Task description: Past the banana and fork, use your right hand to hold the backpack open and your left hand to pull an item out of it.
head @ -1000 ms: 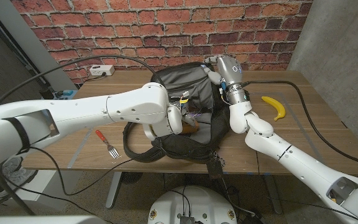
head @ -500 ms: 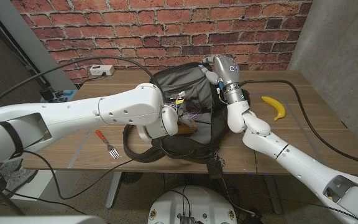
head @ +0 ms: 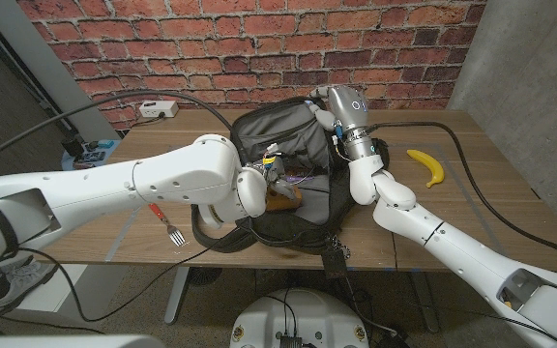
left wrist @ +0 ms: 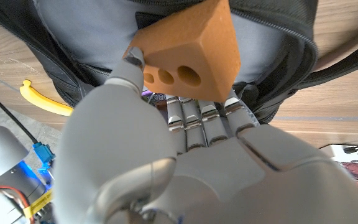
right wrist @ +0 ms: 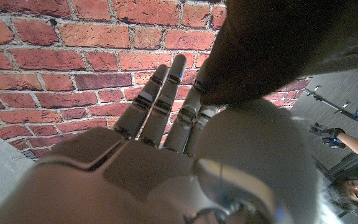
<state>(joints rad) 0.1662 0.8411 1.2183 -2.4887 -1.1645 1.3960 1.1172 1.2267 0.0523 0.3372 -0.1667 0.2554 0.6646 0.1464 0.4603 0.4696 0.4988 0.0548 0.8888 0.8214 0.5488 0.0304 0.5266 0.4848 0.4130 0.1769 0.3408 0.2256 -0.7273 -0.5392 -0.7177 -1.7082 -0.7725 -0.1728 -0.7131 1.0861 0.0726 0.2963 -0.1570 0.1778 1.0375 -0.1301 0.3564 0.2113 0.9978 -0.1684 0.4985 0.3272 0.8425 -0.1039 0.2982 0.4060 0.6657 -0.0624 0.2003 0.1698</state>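
Left hand (left wrist: 185, 155) grips an orange-brown block (left wrist: 188, 53) with three round holes in one face, fingers wrapped under it and thumb against its side; I judge this is the item being drawn out, since the block sits just at the mouth of the backpack (head: 283, 135), over its grey lining. Right hand (head: 329, 114) is at the backpack's far upper rim, fingers reaching over dark fabric in the right wrist view; I judge it is holding the flap up to keep the opening wide for my left arm, though I cannot tell how firmly the fingers close on the cloth. Backpack lies mid-tabletop (head: 453, 208), with the banana (head: 427, 166) to its right and the fork (head: 167, 224) to its left, both apart from it. No brand, label or legible writing noted on any item.
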